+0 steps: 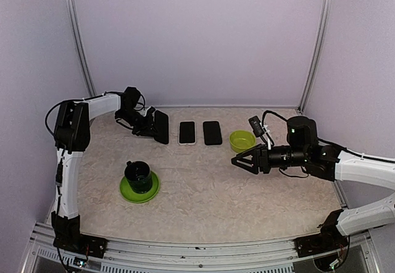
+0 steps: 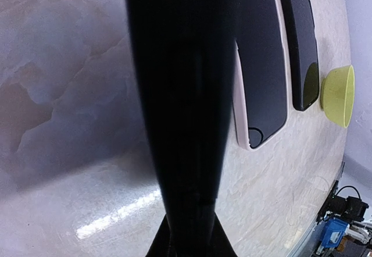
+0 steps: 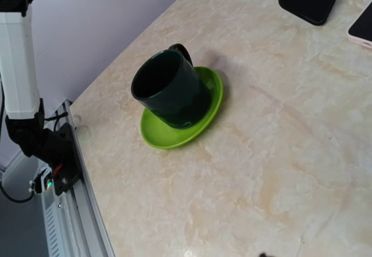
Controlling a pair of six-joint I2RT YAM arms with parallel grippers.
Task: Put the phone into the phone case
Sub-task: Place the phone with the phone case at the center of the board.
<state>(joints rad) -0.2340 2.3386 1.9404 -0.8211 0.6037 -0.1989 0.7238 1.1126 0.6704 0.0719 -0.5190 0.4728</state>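
left gripper (image 1: 147, 126): pinching a black flat rectangular slab (image 1: 162, 127) by one end, jaws pressed tight on it
held item: standing on its long edge at the far left of the beige marbled tabletop (image 1: 203, 205); phone or case, cannot tell
white-rimmed phone (image 1: 187, 132): lying flat, screen up, just right of the slab
black phone-shaped piece (image 1: 212, 133): lying flat beside the white-rimmed phone, not touching it
right gripper (image 1: 236, 160): fingers standing spread, holding nothing, hovering near the small yellow-green bowl (image 1: 242, 141)
dark green mug (image 1: 137, 173): sitting upright on a lime-green saucer (image 1: 139, 193), front left, well apart from the phones
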